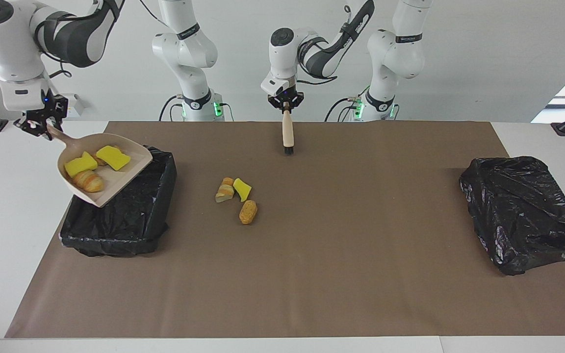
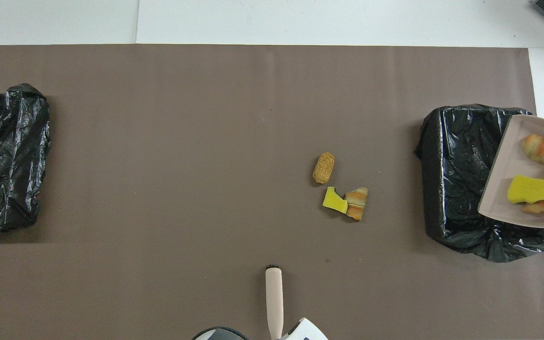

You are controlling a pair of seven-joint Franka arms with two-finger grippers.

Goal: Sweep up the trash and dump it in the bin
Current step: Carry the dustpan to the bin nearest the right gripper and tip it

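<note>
- Right gripper [image 1: 42,128]: raised over the right arm's end of the table, fingers clamped on the handle of the pale pink dustpan [image 1: 115,189].
- Dustpan: held in the air, tilted, mouth edge over the black-lined bin [image 1: 115,230], handle end out past the bin's outer edge.
- In the dustpan: four pieces of the trash, namely two yellow sponge chunks [image 1: 80,165] and two striped croissant bits [image 1: 89,181]; in the overhead view, same load against the pan's back wall [image 2: 531,189].
- Bin: on the brown mat [image 1: 312,274] near its edge at the right arm's end, liner open.
- Three more pieces left on the mat, beside the bin toward the table's middle: a small yellow sponge chunk [image 1: 242,189] touching a striped bread bit [image 1: 224,192], and a tan oval bread piece [image 1: 248,212] just beside them, farther from the robots.
- Left gripper [image 1: 286,104]: over the mat's edge nearest the robots, near the middle of that edge, fingers closed on the top of the brush [image 1: 288,133].
- Brush: hanging upright, beige handle up, black bristles down just over the mat; cannot tell whether bristles touch it.
- Second black bag-covered bin [image 1: 523,211]: at the left arm's end of the table, partly off the mat's edge, well apart from everything else.
</note>
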